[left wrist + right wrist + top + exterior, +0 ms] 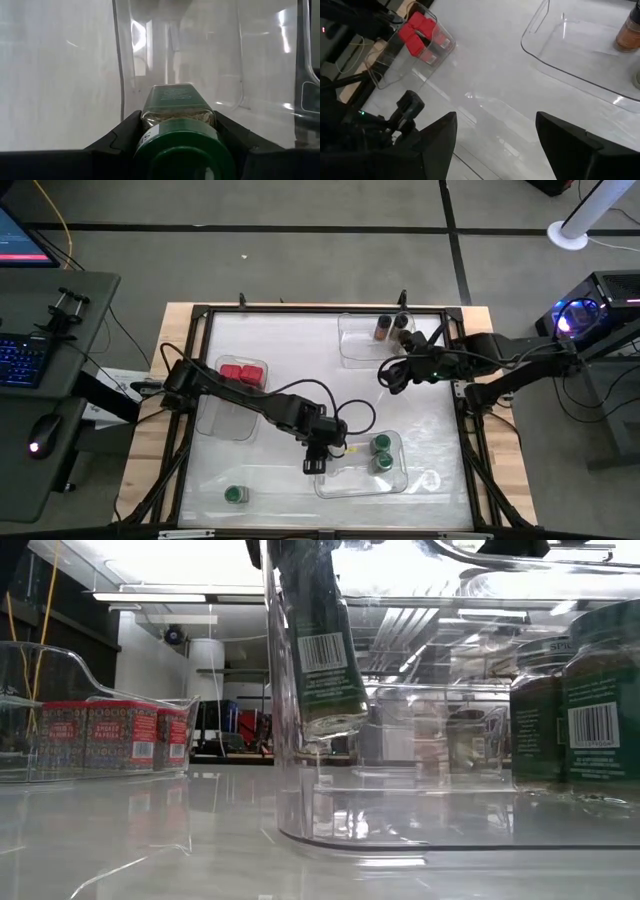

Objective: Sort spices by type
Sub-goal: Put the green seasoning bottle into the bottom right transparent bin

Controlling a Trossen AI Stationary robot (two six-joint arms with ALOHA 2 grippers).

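My left gripper [318, 462] is over the left end of the near clear tray [398, 486], shut on a green-lidded jar [325, 650] of green spice. Two more green-lidded jars [381, 452] stand on the floor of that tray, and a third [234, 495] stands on the table by the near-left corner. Red-topped boxes [241, 373] sit in the left tray [220, 425]. Brownish dark-lidded jars [392, 326] stand in the far tray [352, 352]. My right gripper [392, 372] hovers open near the far tray, touching nothing. My left gripper pinches the jar between its two fingers [125, 131] at the top of the glass body [176, 116], just below the green lid [184, 156]. The fingers come from above, pointing down. The jar hangs lifted clear and tilted, its base [333, 722] just above the tray floor.
Each of the three clear trays has upright walls. A wide stretch of bare table [485, 85] lies between the left tray and the far tray. A dark frame [200, 315] rims the table. A keyboard and mouse sit on a desk off the left side.
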